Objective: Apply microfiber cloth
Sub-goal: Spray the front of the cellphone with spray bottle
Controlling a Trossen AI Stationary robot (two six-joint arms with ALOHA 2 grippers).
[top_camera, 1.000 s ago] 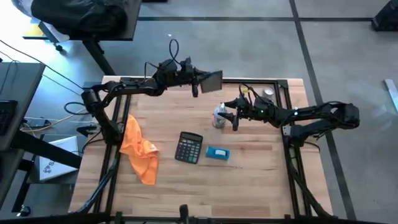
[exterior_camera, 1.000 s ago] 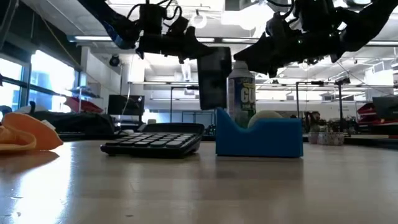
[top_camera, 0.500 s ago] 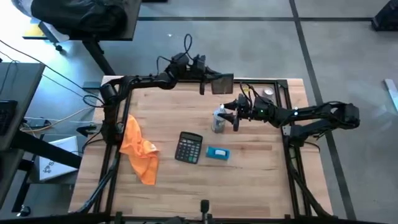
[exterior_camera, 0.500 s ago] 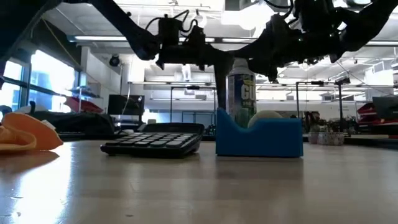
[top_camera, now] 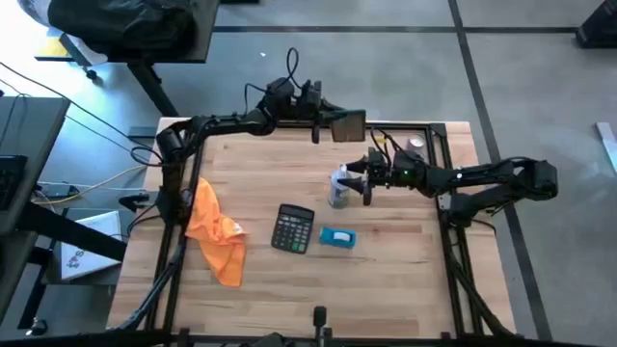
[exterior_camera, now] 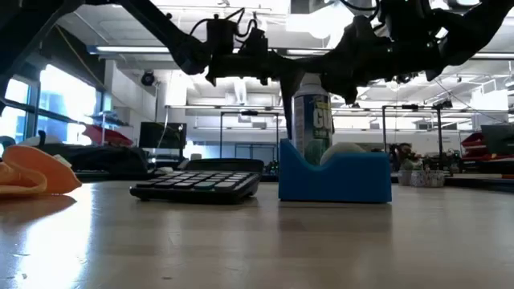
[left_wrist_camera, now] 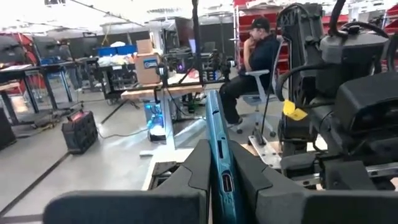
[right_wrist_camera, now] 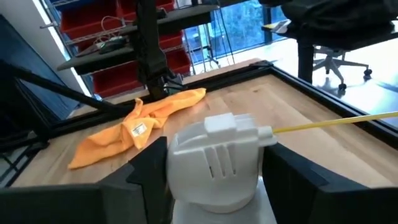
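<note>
My left gripper (left_wrist_camera: 217, 180) clamps a teal tablet (top_camera: 349, 126) edge-on at the far side — my right gripper (right_wrist_camera: 214, 180) clamps the spray bottle (top_camera: 337, 185) (microfiber cloth (top_camera: 214, 231) lies left).

The microfiber cloth (top_camera: 213, 231) is a bright orange, soft piece of fabric lying crumpled on the wooden desk (top_camera: 386, 280), over on the left arm's side and close to that edge. It lies loose in a long, uneven strip with plenty of folds and wrinkles, widest around its middle and narrowing to a point at the far end, and a small white tag shows on it in the right wrist view. From desk height its bunched end rises in a low rounded hump, and nothing is touching it or resting on it.
</note>
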